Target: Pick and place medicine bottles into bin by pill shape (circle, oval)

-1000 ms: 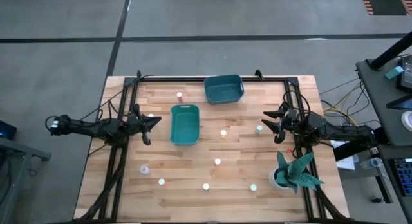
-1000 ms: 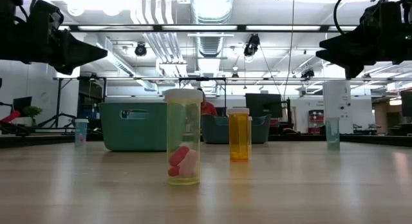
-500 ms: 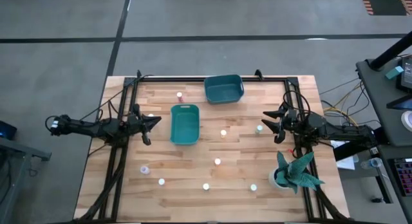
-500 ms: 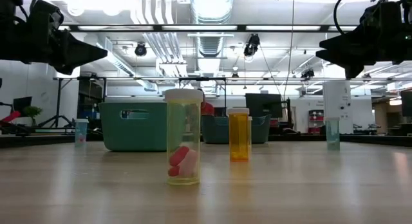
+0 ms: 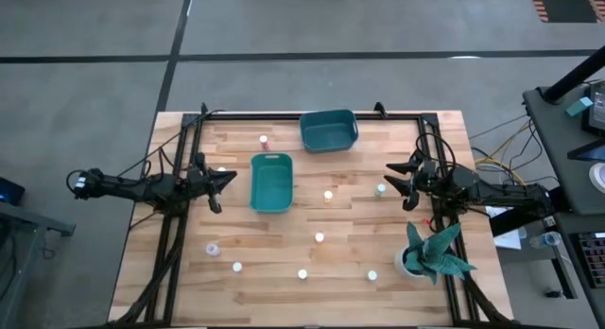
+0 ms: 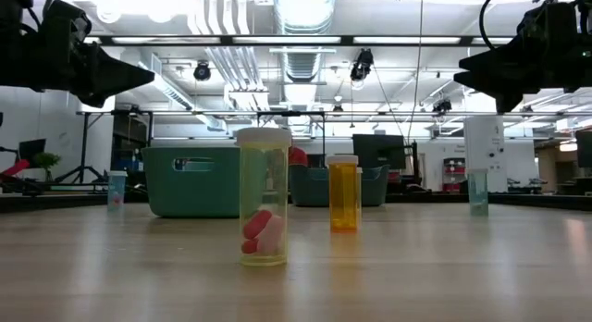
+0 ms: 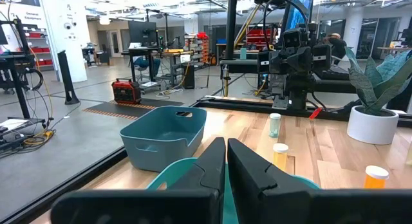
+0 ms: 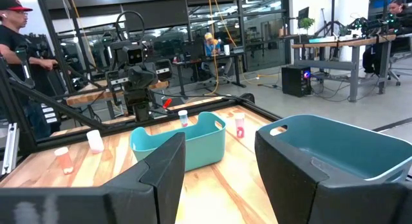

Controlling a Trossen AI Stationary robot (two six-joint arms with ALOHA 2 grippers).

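From above, my left claw (image 5: 227,179) hangs over the left side of the wooden table (image 5: 359,234), its fingers pressed together on nothing. Just ahead of its tip lies the long teal bin (image 5: 271,181). My right claw (image 5: 395,181) hangs over the right side, spread wide and empty, with one small bottle (image 5: 381,189) just in front of its tips. Another bottle (image 5: 328,196) stands farther out ahead of that claw, between it and the long bin. The squarer teal bin (image 5: 329,129) sits at the far edge, off to the side of both claws. More bottles are scattered along the near part of the table, well apart from either claw, and a plant (image 5: 433,252) in a white pot stands beside my right arm.

At table height, both claws show as dark shapes high above the wood. A clear bottle (image 6: 264,195) with a white cap holds pink and pale pills whose shape I cannot tell; an orange bottle (image 6: 343,192) stands behind it, both far below my claws.

From my left wrist, my two fingers (image 7: 209,163) meet with no gap. Past them sits the squarer bin (image 7: 163,136), and to one side a pale bottle (image 7: 280,155).

From my right wrist, my fingers (image 8: 168,161) stand wide apart with nothing between them. The long bin (image 8: 182,140) lies straight ahead.
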